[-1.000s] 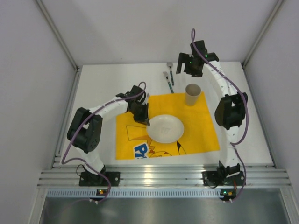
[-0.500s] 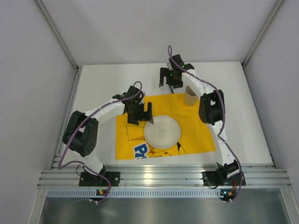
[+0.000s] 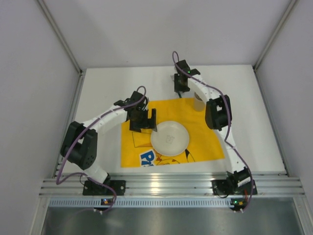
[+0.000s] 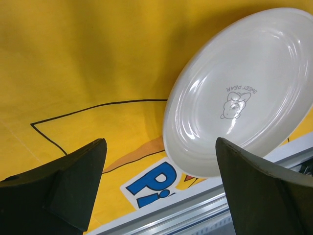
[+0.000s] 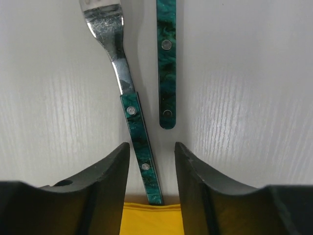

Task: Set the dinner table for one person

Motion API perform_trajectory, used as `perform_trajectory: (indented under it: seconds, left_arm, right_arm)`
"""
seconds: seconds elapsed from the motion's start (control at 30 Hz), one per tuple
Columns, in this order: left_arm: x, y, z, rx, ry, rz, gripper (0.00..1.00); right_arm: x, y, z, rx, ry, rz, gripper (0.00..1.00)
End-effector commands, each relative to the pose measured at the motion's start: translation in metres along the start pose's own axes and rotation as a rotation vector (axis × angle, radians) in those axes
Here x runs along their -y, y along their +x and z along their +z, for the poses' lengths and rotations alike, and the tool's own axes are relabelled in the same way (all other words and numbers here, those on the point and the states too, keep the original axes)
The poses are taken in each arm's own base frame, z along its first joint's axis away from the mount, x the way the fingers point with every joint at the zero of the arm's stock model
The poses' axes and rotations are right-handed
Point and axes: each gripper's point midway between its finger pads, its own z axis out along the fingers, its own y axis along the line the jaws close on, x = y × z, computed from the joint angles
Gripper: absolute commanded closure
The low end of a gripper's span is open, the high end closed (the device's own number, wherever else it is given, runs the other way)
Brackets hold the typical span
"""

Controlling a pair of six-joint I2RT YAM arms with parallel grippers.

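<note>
Plain white rectangular desk (image 3: 102,98) w/ ribbed aluminium rail (image 3: 166,185) at near edge carries a yellow cartoon-printed cloth (image 3: 208,134). Round white plate (image 3: 169,138) lies on cloth. Left tool (image 3: 143,121) gapes wide just left of plate, holding nothing. Right tool (image 5: 151,147), jaws part-way apart, straddles green-handled steel fork (image 5: 128,93) on bare desk beyond cloth; no grip.

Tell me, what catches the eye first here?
A bright yellow cartoon cloth covers the middle of the white table, a white plate on it. At the cloth's far edge, the right arm's fingers straddle a green-handled fork; the left arm's fingers gape beside the plate.
</note>
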Motion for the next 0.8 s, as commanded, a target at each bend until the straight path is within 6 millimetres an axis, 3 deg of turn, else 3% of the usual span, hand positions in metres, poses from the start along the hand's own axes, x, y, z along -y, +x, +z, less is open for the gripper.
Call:
perform_trajectory:
  seconds: [0.0, 0.2, 0.43, 0.53, 0.63, 0.73, 0.77]
  left_arm:
    - [-0.004, -0.002, -0.011, 0.025, -0.012, 0.015, 0.02]
    - [-0.006, 0.001, -0.012, 0.007, -0.018, 0.025, 0.02]
    - [-0.011, 0.0, -0.015, -0.011, -0.046, 0.063, 0.02]
    - [-0.012, -0.005, -0.016, -0.012, -0.054, 0.078, 0.02]
    - [-0.01, -0.014, -0.017, 0.001, -0.053, 0.087, 0.02]
    - [-0.008, -0.026, -0.019, 0.022, -0.053, 0.095, 0.02]
    - [-0.008, -0.029, -0.019, 0.027, -0.058, 0.096, 0.02]
  right_arm:
    - [0.011, 0.006, 0.006, -0.011, 0.07, -0.063, 0.6]
    - [0.027, 0.015, 0.012, -0.034, 0.117, -0.1, 0.86]
    - [0.024, 0.005, 0.012, -0.003, 0.121, -0.108, 1.0]
    - [0.017, -0.016, 0.0, 0.048, 0.068, -0.085, 1.0]
    - [0.005, -0.057, -0.027, 0.159, -0.004, -0.041, 1.0]
    - [-0.011, -0.098, -0.069, 0.273, -0.091, -0.016, 1.0]
    - [-0.018, -0.117, -0.091, 0.333, -0.135, -0.01, 1.0]
